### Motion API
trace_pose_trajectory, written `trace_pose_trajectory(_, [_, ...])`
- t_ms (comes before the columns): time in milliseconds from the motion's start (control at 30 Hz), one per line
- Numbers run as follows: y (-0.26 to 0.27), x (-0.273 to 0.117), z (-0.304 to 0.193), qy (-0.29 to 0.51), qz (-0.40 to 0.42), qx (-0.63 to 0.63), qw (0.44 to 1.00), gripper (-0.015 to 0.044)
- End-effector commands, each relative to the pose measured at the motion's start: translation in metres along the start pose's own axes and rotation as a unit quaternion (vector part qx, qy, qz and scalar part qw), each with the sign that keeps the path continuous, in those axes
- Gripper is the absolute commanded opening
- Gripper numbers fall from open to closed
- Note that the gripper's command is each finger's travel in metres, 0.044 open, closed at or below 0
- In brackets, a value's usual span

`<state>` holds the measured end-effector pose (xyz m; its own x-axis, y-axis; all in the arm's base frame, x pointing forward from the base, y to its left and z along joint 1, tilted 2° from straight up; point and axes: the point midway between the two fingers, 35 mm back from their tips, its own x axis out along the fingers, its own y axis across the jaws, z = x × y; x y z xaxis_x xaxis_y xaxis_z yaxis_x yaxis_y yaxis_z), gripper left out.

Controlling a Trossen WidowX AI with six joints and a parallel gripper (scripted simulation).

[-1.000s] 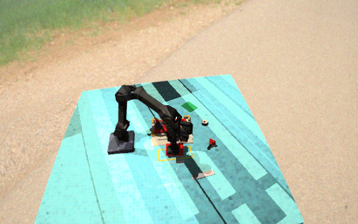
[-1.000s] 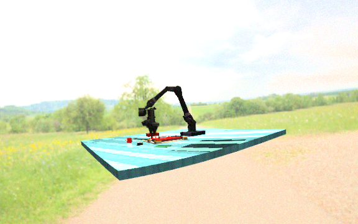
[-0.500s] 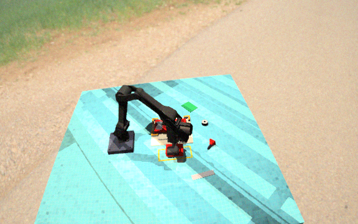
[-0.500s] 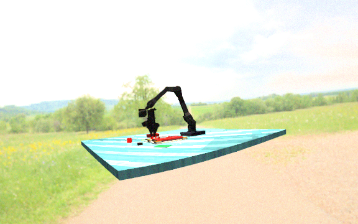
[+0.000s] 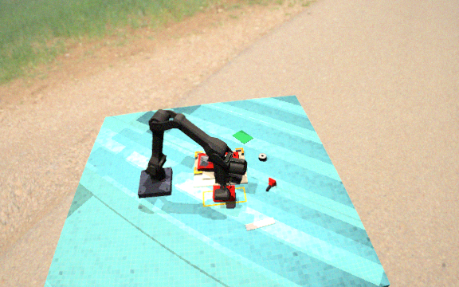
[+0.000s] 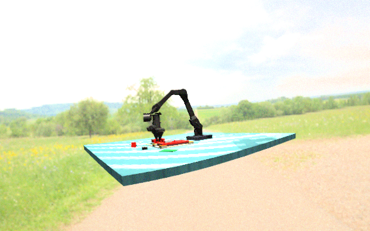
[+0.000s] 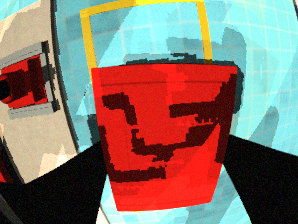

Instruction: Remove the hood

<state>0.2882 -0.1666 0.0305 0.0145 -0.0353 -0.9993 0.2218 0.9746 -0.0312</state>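
We see the toy car (image 5: pixel 205 162) (image 6: pixel 176 142) on the worktop (image 5: pixel 106 239) (image 6: pixel 204 154). To its right and nearer us in the top view, the fingers (image 5: pixel 229 199) (image 6: pixel 158 140) grasp the red hood (image 5: pixel 217 187) (image 6: pixel 154 140) (image 7: pixel 155 115) over the yellow-outlined marked area (image 5: pixel 245 194) (image 7: pixel 87 40).

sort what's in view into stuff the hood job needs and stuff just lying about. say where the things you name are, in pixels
Part of the job:
- red hood (image 5: pixel 216 187) (image 7: pixel 165 125), shut in the gripper (image 5: pixel 225 199) (image 7: pixel 164 143)
- toy car (image 5: pixel 202 179) (image 6: pixel 175 142) (image 7: pixel 37 135)
- yellow marked outline (image 5: pixel 204 201) (image 7: pixel 208 35)

Just lying about:
- green square (image 5: pixel 243 136) (image 6: pixel 169 150)
- small wheel-like ring (image 5: pixel 259 158) (image 6: pixel 144 148)
- red-and-black piece (image 5: pixel 272 182) (image 6: pixel 133 144)
- pale flat strip (image 5: pixel 260 224)
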Motion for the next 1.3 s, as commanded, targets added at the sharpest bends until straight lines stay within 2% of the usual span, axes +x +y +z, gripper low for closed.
trace_pose_trajectory(0, [0.0, 0.003, 0.0, 0.001, -0.001, -0.002, 1.0, 0.0])
trace_pose_trajectory(533, [0.0, 0.01, -0.001, 0.001, -0.001, -0.002, 1.0, 0.0])
trace_pose_trajectory(1067, [0.0, 0.008, 0.0, 0.0, 0.0, 0.0, 1.0, 0.042])
trace_pose_trajectory(1100, [0.0, 0.006, 0.0, 0.0, 0.0, 0.0, 1.0, 0.044])
trace_pose_trajectory(1267, [-0.001, -0.027, 0.002, 0.001, 0.0, 0.0, 1.0, 0.044])
